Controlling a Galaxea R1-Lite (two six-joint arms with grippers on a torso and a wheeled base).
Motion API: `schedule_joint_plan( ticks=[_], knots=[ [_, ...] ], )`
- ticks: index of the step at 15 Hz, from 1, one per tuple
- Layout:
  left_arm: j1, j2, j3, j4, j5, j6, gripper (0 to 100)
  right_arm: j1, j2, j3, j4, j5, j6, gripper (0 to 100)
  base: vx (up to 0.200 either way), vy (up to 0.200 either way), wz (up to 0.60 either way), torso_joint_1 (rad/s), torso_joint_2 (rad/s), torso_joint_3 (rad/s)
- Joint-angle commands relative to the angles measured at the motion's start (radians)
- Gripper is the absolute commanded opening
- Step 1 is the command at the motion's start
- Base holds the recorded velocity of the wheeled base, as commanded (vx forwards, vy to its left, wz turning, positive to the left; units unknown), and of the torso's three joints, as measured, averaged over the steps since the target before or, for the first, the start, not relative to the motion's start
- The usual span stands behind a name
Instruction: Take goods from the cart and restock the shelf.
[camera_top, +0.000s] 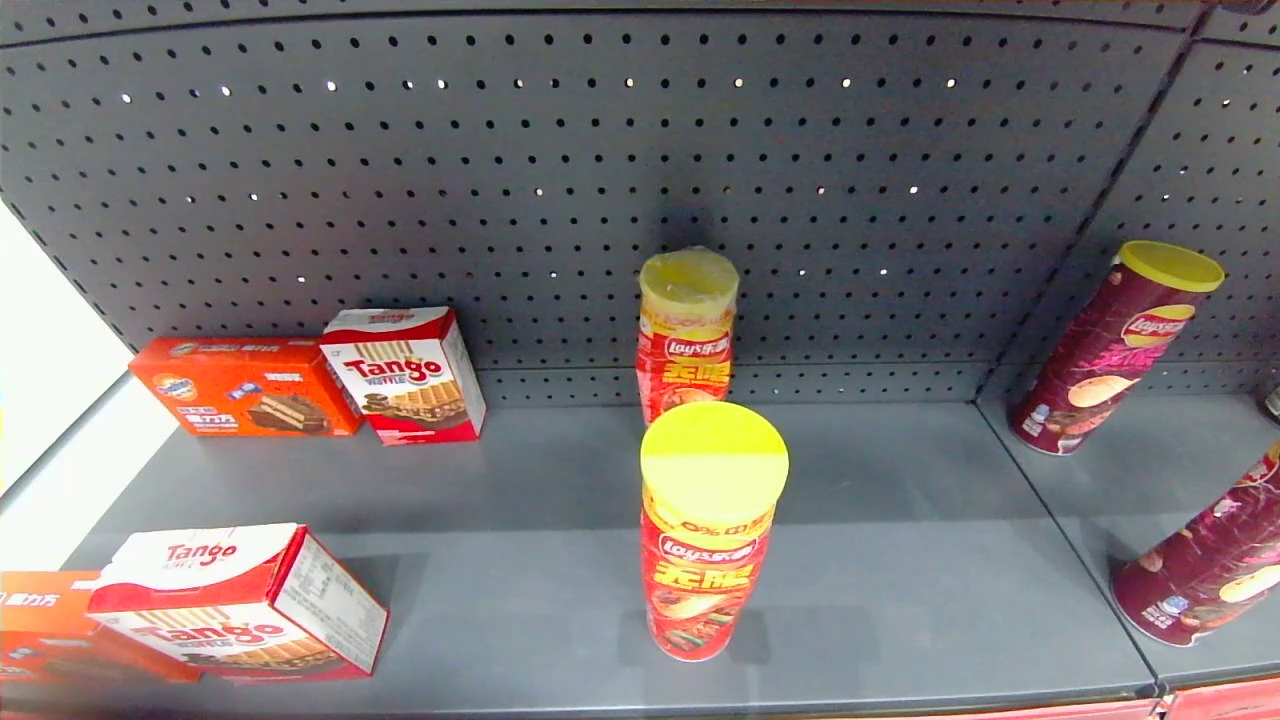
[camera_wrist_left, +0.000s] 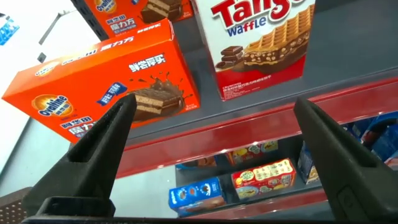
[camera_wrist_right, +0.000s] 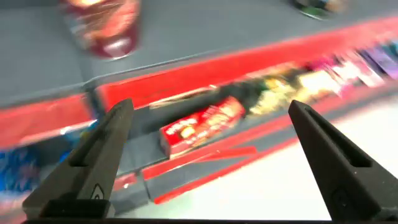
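On the grey shelf (camera_top: 880, 560), two red chip cans with yellow lids stand upright in the middle, one at the front (camera_top: 712, 525) and one at the back (camera_top: 687, 330). An orange wafer box (camera_top: 245, 385) and a Tango waffle box (camera_top: 405, 375) stand at the back left. At the front left, another Tango waffle box (camera_top: 240, 600) is beside another orange box (camera_top: 50, 625). My left gripper (camera_wrist_left: 216, 104) is open and empty, just off the shelf's front edge, facing the orange box (camera_wrist_left: 106, 81) and the Tango box (camera_wrist_left: 261, 40). My right gripper (camera_wrist_right: 209, 107) is open and empty, in front of the red shelf edge (camera_wrist_right: 186, 78).
Two maroon chip cans (camera_top: 1115, 345) (camera_top: 1205, 565) occupy the neighbouring shelf bay on the right; one of them (camera_wrist_right: 102, 25) is seen by the right wrist. A lower shelf holds small boxes (camera_wrist_left: 261, 177) and red packs (camera_wrist_right: 205, 124). A perforated back panel (camera_top: 600, 180) closes the rear.
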Motion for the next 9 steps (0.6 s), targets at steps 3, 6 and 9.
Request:
schedule_joint_plan(
  ticks=[3,6,9],
  knots=[
    [-0.002,0.003,0.000,0.000,0.000,-0.007,100,0.005,0.017,0.112,-0.245,0.411,-0.007,100,0.000,0.000,0.00,0.000,0.00,0.000],
    [-0.002,0.001,0.000,0.000,0.000,-0.007,100,0.003,0.017,0.131,-0.294,0.597,-0.129,100,0.000,0.000,0.00,0.000,0.00,0.000],
    [-0.001,0.001,0.000,0.000,0.000,-0.007,100,0.005,0.017,0.131,-0.297,0.520,-0.070,100,0.000,0.000,0.00,0.000,0.00,0.000]
  ],
)
